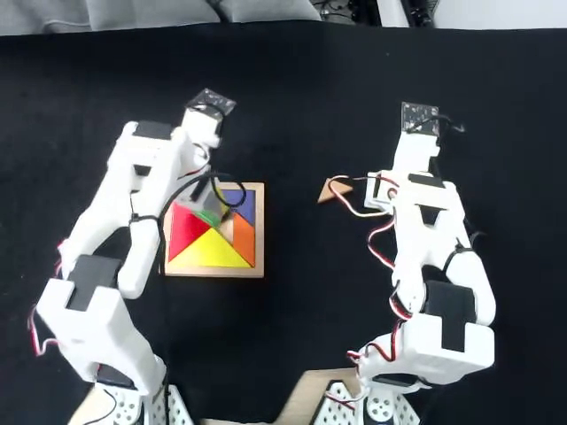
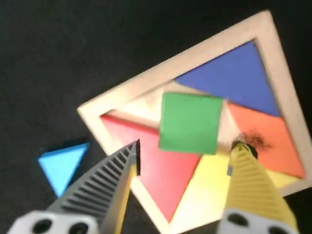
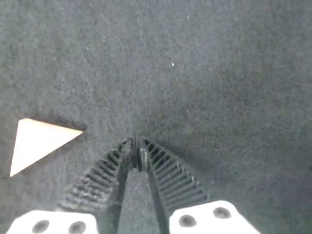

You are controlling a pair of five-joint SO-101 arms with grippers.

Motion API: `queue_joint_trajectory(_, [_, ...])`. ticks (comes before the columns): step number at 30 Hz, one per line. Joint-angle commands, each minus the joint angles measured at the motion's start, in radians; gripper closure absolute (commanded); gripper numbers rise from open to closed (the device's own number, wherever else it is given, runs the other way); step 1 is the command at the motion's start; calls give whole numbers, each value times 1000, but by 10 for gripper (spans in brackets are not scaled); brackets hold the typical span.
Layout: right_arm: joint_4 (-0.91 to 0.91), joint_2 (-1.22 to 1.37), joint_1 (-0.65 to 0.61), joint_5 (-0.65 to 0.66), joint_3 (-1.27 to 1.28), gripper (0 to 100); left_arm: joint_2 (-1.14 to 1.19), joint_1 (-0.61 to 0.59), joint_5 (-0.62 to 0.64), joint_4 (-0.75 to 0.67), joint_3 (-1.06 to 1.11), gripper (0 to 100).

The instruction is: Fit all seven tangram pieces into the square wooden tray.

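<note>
Our left hand (image 2: 188,146) hangs released over the tray (image 2: 122,97) at the left of the desk (image 1: 301,106), where the green square (image 2: 190,122) lies askew across the red triangle (image 2: 161,170). We judge a careless nudge may jam it. Our right hand (image 3: 135,144) rests clenched, empty.

1. A black cloth (image 1: 292,97) covers the table.
2. Grey fabric (image 1: 133,13) lies bunched along the far edge.
3. Dark cables (image 1: 354,11) sit beside a white surface (image 1: 505,13).
4. A pale wooden board (image 1: 306,396) shows at the near edge.
</note>
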Motion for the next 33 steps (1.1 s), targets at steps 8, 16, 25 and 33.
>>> queue_joint_trajectory(8, [-11,1,-18,9,-51,984,-57,-154,-133,-149,97,705])
queue_joint_trajectory(16, [-11,1,-18,9,-53,984,-60,-110,-140,-180,105,705])
queue_joint_trajectory(25, [-11,-4,-18,9,-53,984,-91,-85,-140,23,-54,705])
queue_joint_trajectory(33, [-11,-4,-20,9,-53,984,-94,-262,-147,-97,-82,705])
